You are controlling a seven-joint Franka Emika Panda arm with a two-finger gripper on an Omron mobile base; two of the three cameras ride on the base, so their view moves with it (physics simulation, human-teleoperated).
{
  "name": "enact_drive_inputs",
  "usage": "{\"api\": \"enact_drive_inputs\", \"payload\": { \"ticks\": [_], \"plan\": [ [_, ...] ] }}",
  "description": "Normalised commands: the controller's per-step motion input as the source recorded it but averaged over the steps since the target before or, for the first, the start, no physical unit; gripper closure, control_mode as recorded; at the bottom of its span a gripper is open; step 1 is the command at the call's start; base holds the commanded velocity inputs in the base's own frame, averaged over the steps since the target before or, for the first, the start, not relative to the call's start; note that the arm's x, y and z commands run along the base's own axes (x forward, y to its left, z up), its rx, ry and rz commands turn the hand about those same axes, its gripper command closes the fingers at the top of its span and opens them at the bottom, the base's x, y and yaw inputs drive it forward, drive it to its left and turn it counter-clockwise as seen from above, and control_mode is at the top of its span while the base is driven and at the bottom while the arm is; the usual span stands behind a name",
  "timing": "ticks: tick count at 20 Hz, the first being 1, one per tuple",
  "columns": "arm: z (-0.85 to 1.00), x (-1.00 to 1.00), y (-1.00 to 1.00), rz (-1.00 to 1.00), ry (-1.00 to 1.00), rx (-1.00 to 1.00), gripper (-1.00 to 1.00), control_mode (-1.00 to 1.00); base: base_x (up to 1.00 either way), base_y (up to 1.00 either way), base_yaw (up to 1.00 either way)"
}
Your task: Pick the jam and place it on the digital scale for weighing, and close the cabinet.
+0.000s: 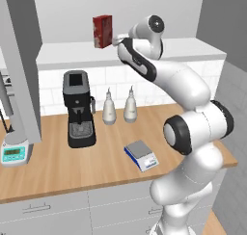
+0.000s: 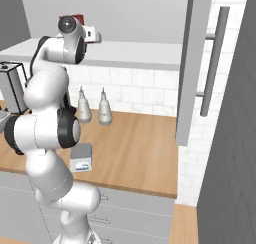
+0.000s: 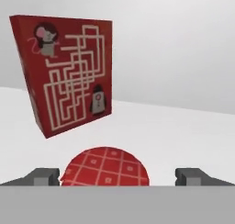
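Note:
In the hand view the jam point(image 3: 105, 168) shows as a round red top with a pale grid pattern, low in the frame on the white cabinet shelf. My gripper point(image 3: 124, 177) is open, one fingertip on each side of the jam and apart from it. From the base views the gripper point(image 1: 116, 40) point(image 2: 97, 36) is raised to shelf height inside the cabinet point(image 1: 21, 70), whose doors point(image 2: 192, 63) stand open. The digital scale point(image 1: 141, 155) point(image 2: 81, 158), grey plate on a blue-and-white base, sits on the wooden counter below.
A taller red carton point(image 3: 69, 71) point(image 1: 102, 31) with a maze print stands just behind the jam. On the counter are a black coffee machine point(image 1: 78, 109), two pale bottles point(image 1: 109, 109) point(image 1: 130, 105) and a white scale with a teal display point(image 1: 14, 153).

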Motion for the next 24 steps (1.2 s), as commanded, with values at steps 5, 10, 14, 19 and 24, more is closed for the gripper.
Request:
{"api": "enact_drive_inputs", "payload": {
  "ticks": [5,10,14,19,24],
  "plan": [
    [-0.03,0.03,0.14,0.0,0.01,0.0,1.0,-1.0,0.0,0.0,0.0],
    [-0.08,0.0,0.06,0.0,0.0,0.0,1.0,-1.0,0.0,0.0,0.0],
    [-0.04,-0.29,0.01,0.0,-0.03,0.0,1.0,-1.0,0.0,0.0,0.0],
    [0.02,-0.99,-0.05,0.0,-0.24,0.0,1.0,-1.0,0.0,0.0,0.0],
    [0.12,-1.0,-0.3,0.04,-0.07,0.0,1.0,-1.0,0.0,0.0,0.0]
  ]
}}
